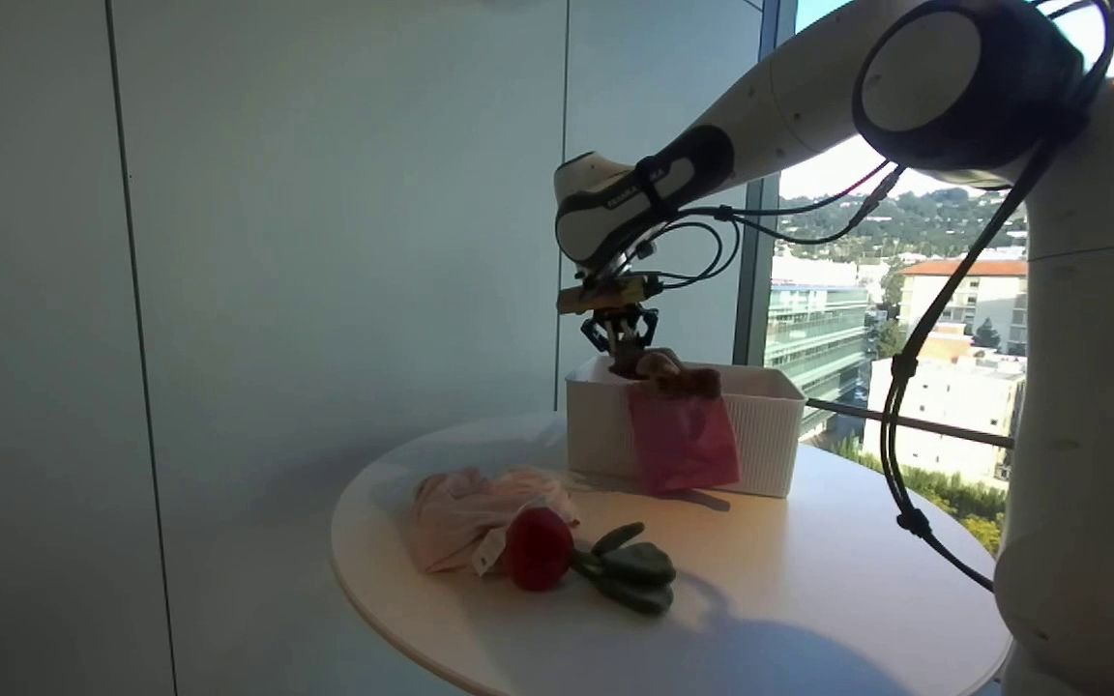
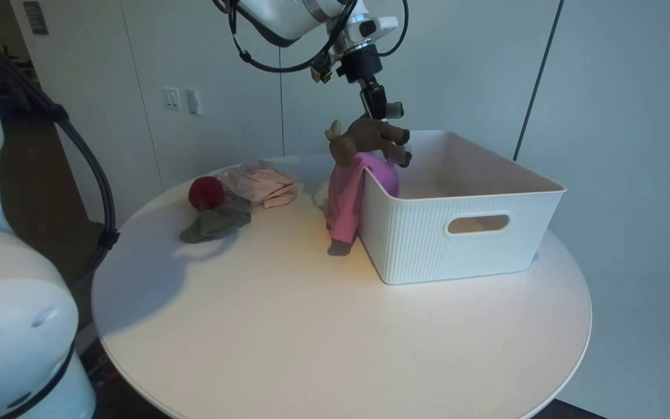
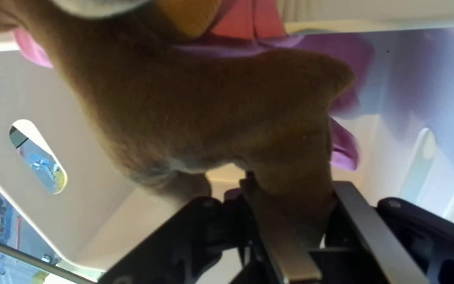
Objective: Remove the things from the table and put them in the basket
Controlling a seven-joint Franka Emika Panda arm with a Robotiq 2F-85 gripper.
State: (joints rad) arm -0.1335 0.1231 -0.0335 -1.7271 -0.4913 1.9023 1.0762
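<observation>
White round table, gripper pinching the brown plush toy by a leg over the rim of the basket; dropped now, its overhanging head could tip it outside

Round white table, white basket, pale pink cloth, red-and-green plush just beside it

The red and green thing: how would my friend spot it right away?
On the round table, find the crumpled pale pink cloth. Next to it lies the red and green thing, the only one with a round red end and leafy green parts.
</observation>
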